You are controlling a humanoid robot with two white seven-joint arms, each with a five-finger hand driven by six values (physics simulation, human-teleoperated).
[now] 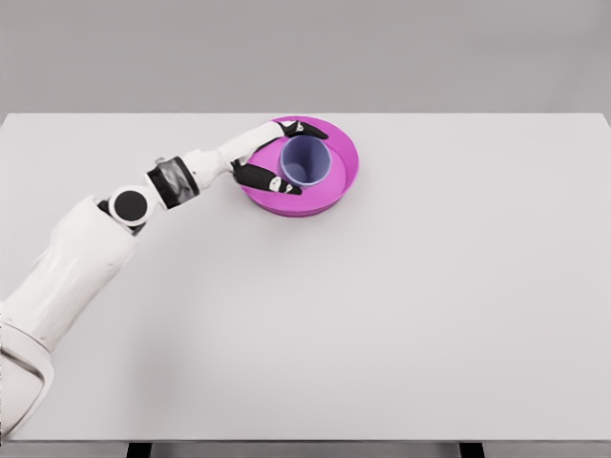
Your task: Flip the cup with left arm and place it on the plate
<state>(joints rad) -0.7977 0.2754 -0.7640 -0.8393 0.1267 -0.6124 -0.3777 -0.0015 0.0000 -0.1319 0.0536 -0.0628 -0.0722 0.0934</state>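
A: Right, largest first. Wide, flat, pale grey table (401,315), filling most of the head view, far edge against a grey wall.

B: And the arm?

A: White jointed left arm (86,258), entering from the lower left edge, reaching diagonally up across the table toward the far centre. Dark band at the wrist.

B: Next down?

A: Round magenta plastic plate (346,170) with a raised rim, sitting on the table toward the far side, a little left of centre.

B: The cup?

A: Small lavender-blue cup (305,160), upright, mouth facing up, standing inside the plate near its centre.

B: Hand state?

A: Left hand (272,153) lies over the plate's left rim. Black-tipped fingers (307,129) pass behind the cup; the thumb comes round its near side. They bracket the cup closely. Whether they press on its wall or stand just clear, I cannot tell.
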